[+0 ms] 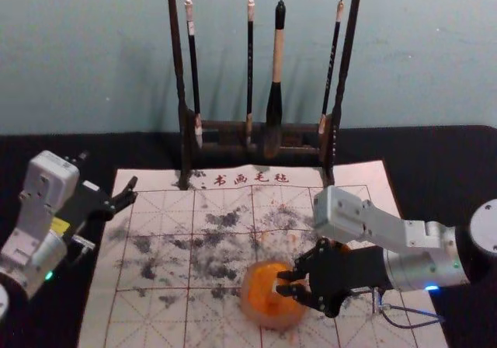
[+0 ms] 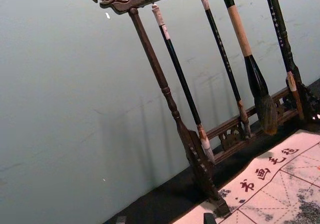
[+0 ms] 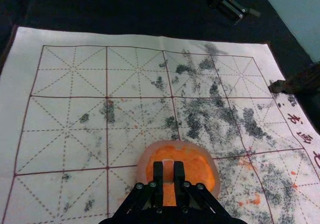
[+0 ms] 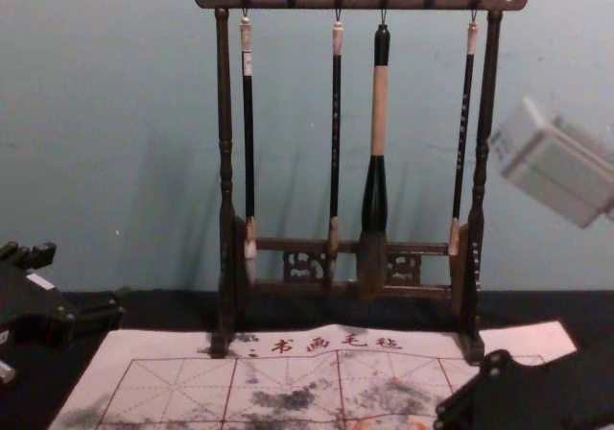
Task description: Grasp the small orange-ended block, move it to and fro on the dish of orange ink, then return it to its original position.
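My right gripper [image 1: 284, 283] reaches in from the right over the dish of orange ink [image 1: 262, 314] on the felt mat. In the right wrist view the right gripper [image 3: 168, 176] is shut on the small block [image 3: 168, 171], which stands between its two black fingers above the ink dish [image 3: 151, 156]. Whether the block's lower end touches the ink cannot be told. My left gripper [image 1: 133, 193] is parked at the left of the mat, its fingers apart with nothing between them.
A dark wooden rack [image 1: 183, 60] with several hanging brushes [image 1: 276, 76] stands at the mat's far edge. The ink-stained mat [image 1: 155, 247] lies on a black-covered table [image 1: 435, 161]. The orange ink dish partly hidden behind the right gripper sits on the mat.
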